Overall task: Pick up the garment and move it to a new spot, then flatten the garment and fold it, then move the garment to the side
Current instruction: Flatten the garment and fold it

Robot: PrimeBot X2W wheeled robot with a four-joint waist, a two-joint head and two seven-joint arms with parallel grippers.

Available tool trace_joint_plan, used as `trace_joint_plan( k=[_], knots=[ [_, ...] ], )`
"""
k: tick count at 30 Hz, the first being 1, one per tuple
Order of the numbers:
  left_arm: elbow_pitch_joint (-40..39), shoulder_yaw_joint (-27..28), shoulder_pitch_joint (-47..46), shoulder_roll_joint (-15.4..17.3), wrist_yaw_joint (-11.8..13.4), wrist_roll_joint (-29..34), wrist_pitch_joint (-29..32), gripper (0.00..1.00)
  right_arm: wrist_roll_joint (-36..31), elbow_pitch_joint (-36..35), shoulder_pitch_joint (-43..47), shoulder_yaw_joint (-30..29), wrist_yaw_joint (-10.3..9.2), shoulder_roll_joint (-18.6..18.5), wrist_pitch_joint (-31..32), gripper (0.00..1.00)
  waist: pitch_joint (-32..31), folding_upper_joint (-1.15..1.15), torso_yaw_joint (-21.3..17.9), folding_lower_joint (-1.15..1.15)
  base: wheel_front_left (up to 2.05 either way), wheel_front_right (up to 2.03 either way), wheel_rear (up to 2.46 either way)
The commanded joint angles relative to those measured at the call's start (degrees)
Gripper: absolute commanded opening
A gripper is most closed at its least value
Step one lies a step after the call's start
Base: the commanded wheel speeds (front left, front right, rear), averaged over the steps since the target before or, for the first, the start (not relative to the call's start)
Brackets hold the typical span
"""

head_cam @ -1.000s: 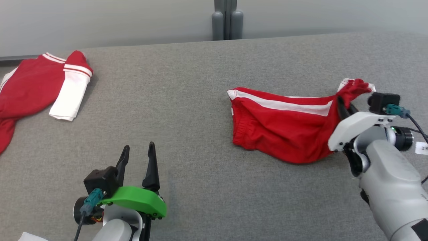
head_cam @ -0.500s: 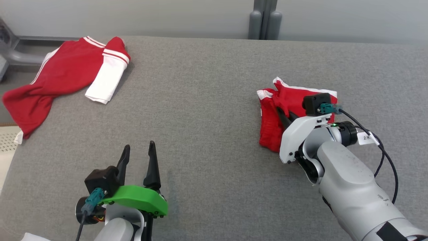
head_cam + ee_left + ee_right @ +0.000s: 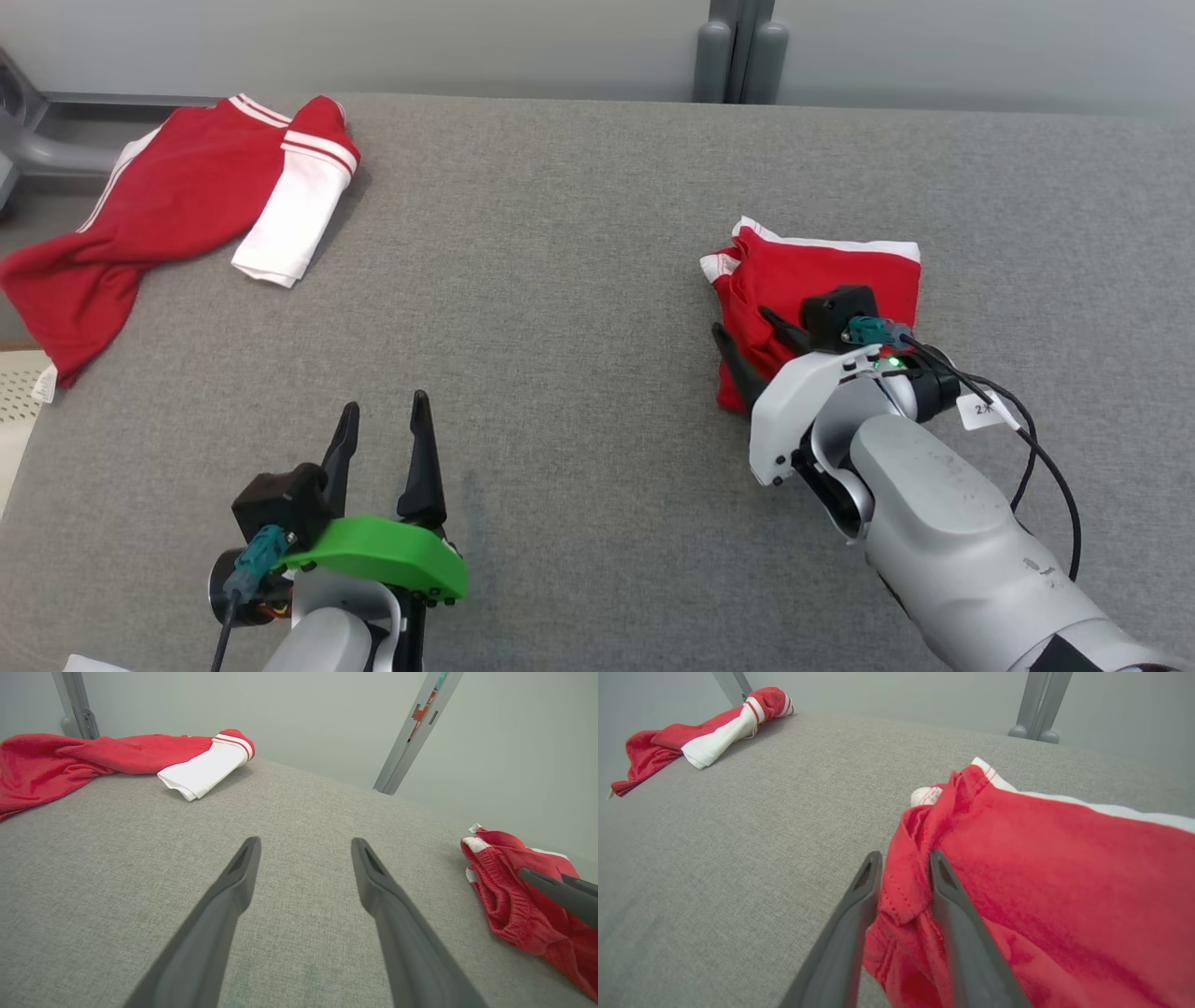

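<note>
The garment (image 3: 187, 196), a red T-shirt with white sleeves, lies crumpled at the table's far left corner, also seen in the left wrist view (image 3: 117, 753) and the right wrist view (image 3: 668, 742). My left gripper (image 3: 385, 403) stands open over bare table near the front, well short of it (image 3: 306, 841). My right gripper (image 3: 740, 319) is open at the left edge of a folded pair of red shorts with a white stripe (image 3: 822, 271). A fold of the shorts (image 3: 1041, 858) still lies between its spread fingers (image 3: 905, 855).
The grey fabric table (image 3: 560, 280) stretches between the two red pieces. A grey post (image 3: 738, 51) stands behind the far edge. The table's left edge runs past the T-shirt, with a white perforated object (image 3: 14, 401) beyond it. The right fingers (image 3: 556, 891) show at the left wrist view's right edge.
The head camera has turned left. My right gripper carried the shorts' right end over to the left, doubling them, then opened. The left gripper has shifted a little to the left.
</note>
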Motion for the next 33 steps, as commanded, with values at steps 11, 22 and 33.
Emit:
trace_joint_plan(
  k=[11,22,33],
  knots=[
    [0.53,0.32,1.77,-0.06,-0.48,0.83,-0.03,1.0,0.99,-10.28,4.01,-1.56,-0.08,-2.8,-3.69,1.0,-1.5,0.0,-3.66,0.0,0.0,0.0,0.0],
    [0.84,-0.88,1.12,-0.46,-1.0,1.03,0.15,1.0,-6.99,-10.88,5.79,-7.3,-0.08,-9.55,1.7,0.0,-1.49,0.0,-1.81,0.0,0.0,0.0,0.0],
    [1.15,-0.69,0.4,-0.06,-1.09,0.9,0.11,1.0,-5.02,-4.63,4.72,-0.36,-0.08,-5.96,3.32,0.0,-0.48,0.0,1.24,0.0,0.0,0.0,0.0]
  ],
)
